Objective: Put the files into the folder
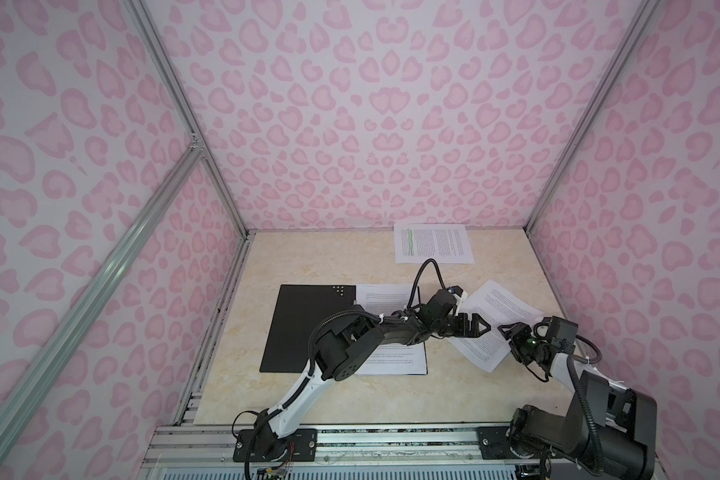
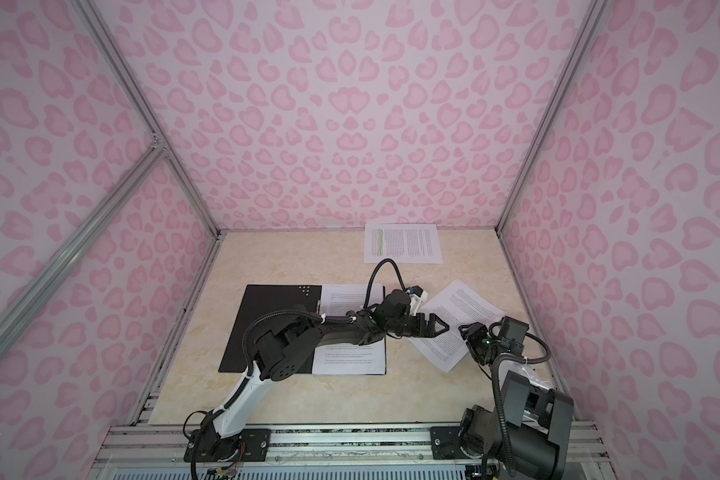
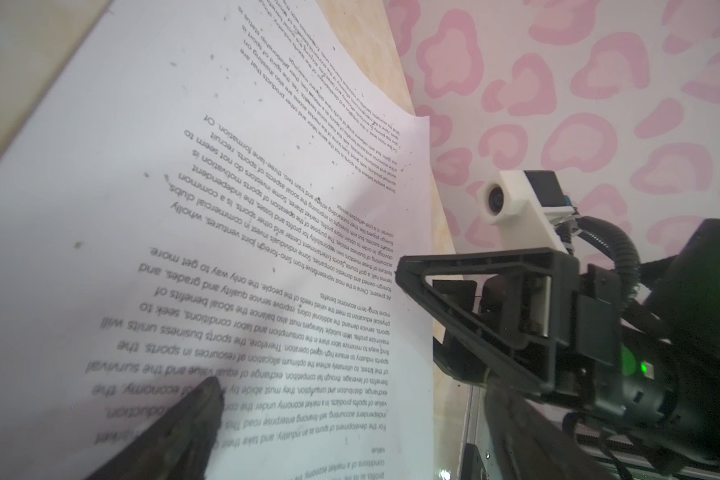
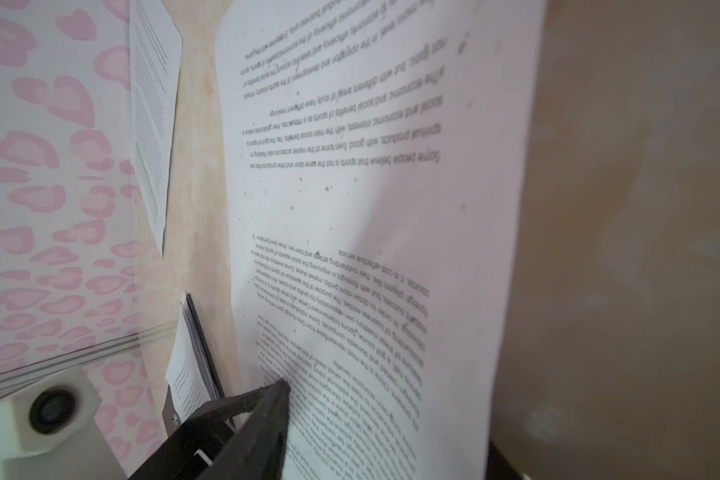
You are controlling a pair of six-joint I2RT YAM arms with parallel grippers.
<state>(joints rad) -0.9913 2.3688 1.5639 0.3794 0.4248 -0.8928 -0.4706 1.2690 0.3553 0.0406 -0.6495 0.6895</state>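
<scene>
pink-patterned walls (image 1: 371, 124), beige marbled tabletop (image 1: 329, 257), loose files (image 1: 433, 243)

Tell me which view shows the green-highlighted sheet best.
The top views: both show the highlighted sheet whole, flat and face-up. The right wrist view catches it only at a steep slant, cropped at the picture's edge. The left wrist view misses it.

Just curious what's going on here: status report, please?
Left gripper open, tip on angled sheet. Right gripper at its edge, grip unclear. Folder open, sheets inside; another sheet by back wall. Left arm lies over the folder.
</scene>
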